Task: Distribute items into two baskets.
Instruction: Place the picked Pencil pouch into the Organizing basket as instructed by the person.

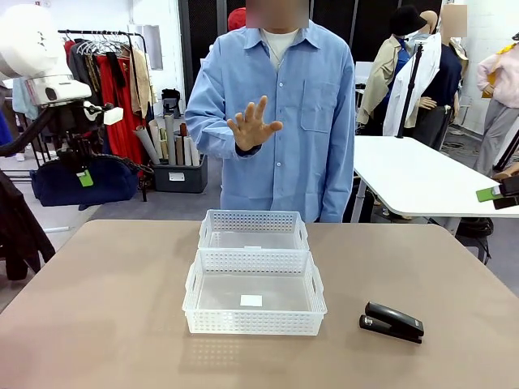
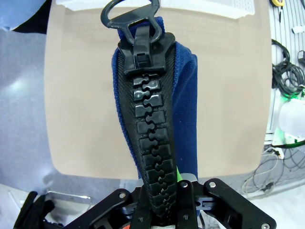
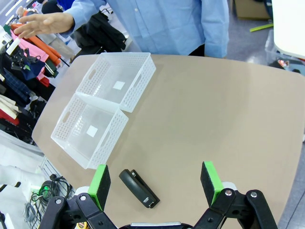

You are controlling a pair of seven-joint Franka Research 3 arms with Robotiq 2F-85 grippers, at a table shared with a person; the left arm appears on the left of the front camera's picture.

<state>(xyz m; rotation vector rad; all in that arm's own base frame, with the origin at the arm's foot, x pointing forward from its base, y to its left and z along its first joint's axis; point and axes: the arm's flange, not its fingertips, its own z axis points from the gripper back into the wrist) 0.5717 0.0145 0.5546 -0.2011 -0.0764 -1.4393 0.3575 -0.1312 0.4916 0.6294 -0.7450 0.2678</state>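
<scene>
Front view: our left gripper (image 1: 79, 162) hangs high, with its fingers clamped on the navy pouch (image 1: 85, 186), which sags just under them. The wider basket (image 1: 254, 322) and the smaller basket (image 1: 254, 219) stand touching each other, both look empty, and they are well apart from these fingers.

Left wrist view: the fingers press together on the zipper (image 2: 147, 124) edge, and the pouch stretches away from them toward a basket rim. We think the pouch should come fully above one basket and go low before the fingers let go, because soft cloth may catch on the rim.

Right wrist view: the fingers of our right gripper (image 3: 155, 179) stand wide apart and hold nothing. The stapler (image 3: 139, 188) lies on the table (image 3: 214, 119) between them, nearer one finger. We should centre over it and close across its narrow body, then take it to the other basket.
</scene>
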